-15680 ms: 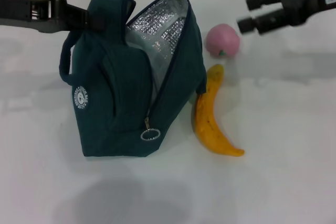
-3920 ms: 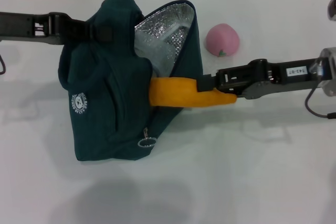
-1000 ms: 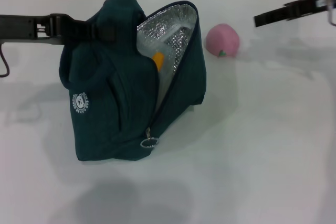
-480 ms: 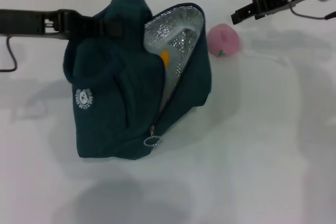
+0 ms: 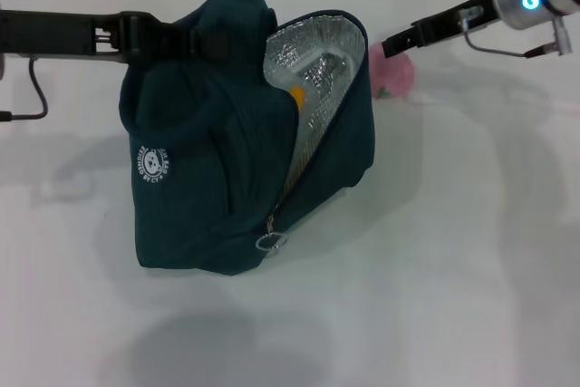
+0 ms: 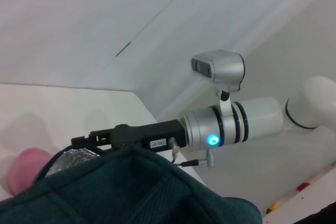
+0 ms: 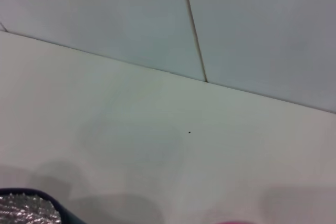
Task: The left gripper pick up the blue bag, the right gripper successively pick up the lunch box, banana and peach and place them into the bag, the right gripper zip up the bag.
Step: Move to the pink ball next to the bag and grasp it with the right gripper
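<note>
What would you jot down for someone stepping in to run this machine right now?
Left tool: clamped on the top of the bag, holding it upright with its mouth open.
Right tool: above the peach; carrying nothing, whether open or shut I cannot tell.
Banana: inside the bag, only an orange tip shows against the foil lining.
Lunch box: not visible; probably already inside the bag.
Peach: on the table behind the bag, partly hidden by it.
Zipper pull: low at the front end, bag unzipped.
Left to do: put the peach in the bag, then zip it shut.
</note>
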